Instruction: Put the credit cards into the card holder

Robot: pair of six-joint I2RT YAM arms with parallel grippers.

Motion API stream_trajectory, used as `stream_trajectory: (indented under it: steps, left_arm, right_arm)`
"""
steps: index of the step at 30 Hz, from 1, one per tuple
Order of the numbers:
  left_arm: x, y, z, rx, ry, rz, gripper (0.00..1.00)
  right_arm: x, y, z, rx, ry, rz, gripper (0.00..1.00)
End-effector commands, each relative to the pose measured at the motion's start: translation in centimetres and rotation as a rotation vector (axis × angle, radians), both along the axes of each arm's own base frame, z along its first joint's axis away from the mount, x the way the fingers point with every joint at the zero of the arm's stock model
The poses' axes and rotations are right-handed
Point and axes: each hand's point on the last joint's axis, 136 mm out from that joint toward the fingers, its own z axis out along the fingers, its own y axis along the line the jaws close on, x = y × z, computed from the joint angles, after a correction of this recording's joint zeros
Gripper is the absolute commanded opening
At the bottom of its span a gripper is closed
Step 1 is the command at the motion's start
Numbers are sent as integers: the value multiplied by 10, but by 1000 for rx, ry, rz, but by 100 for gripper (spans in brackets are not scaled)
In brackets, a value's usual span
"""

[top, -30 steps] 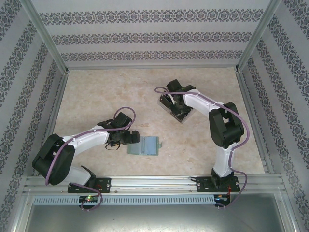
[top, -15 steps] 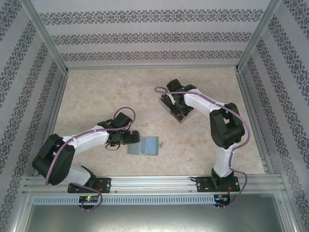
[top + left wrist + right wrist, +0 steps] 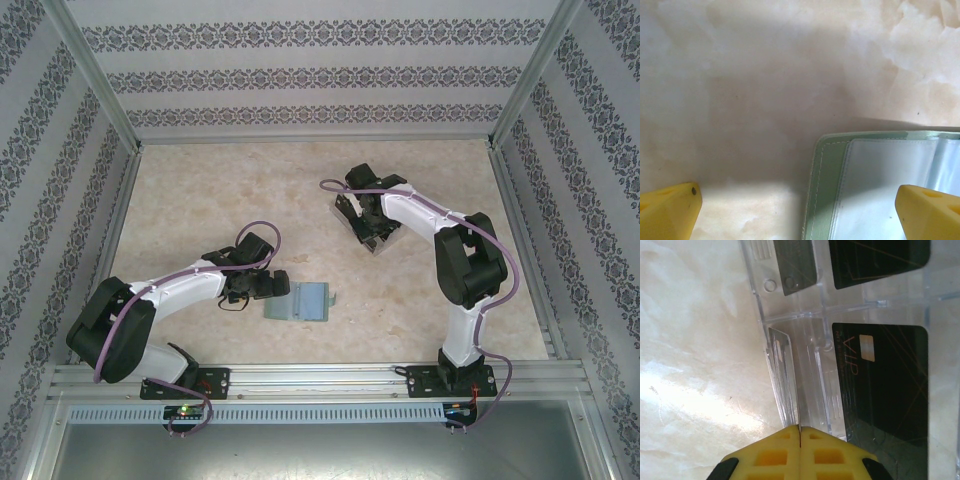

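The grey-green card holder lies open on the table, its clear sleeves facing up. My left gripper hovers open at its left edge. In the left wrist view, one of that gripper's yellow fingertips is over bare table and the other over the sleeves. Black credit cards lie in compartments of the clear plastic tray. My right gripper is shut at the tray's left wall. A thin upright edge runs out from the seam; whether it is pinched I cannot tell.
The clear tray sits at mid-table under the right arm's wrist. Aluminium posts and patterned walls close in the table on three sides. Bare marble-patterned surface stretches to the left and far side.
The right gripper's fingers have closed together at the tray. The left arm and the card holder have not moved.
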Motion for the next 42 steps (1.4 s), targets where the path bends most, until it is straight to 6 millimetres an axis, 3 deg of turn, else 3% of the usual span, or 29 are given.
stream_trajectory:
  steps: [1,7,15,22,26,31,36,42]
  left_arm:
    - [-5,-6,-8,-22,18,-3,100]
    - [-5,-6,-8,-23,18,-3,100]
    - [-4,-6,-6,-26,14,-2,100]
    - [-3,-6,-3,-29,7,4,100]
    - [1,0,9,-4,-24,22,100]
    - [7,12,31,24,-74,41,100]
    - [0,17,31,44,-57,11,100]
    - [-15,15,14,47,6,-49,100]
  right_arm:
    - [-6,3,1,14,28,-1,0]
    - [-4,4,12,28,9,-10,0]
    - [6,13,67,129,-116,-35,0]
    - [0,22,93,212,-160,-52,0]
    - [-19,44,121,355,-189,-53,0]
    - [-65,83,143,596,-193,-83,0]
    - [-106,115,130,819,-170,-183,0]
    - [-142,133,95,945,-171,-309,0]
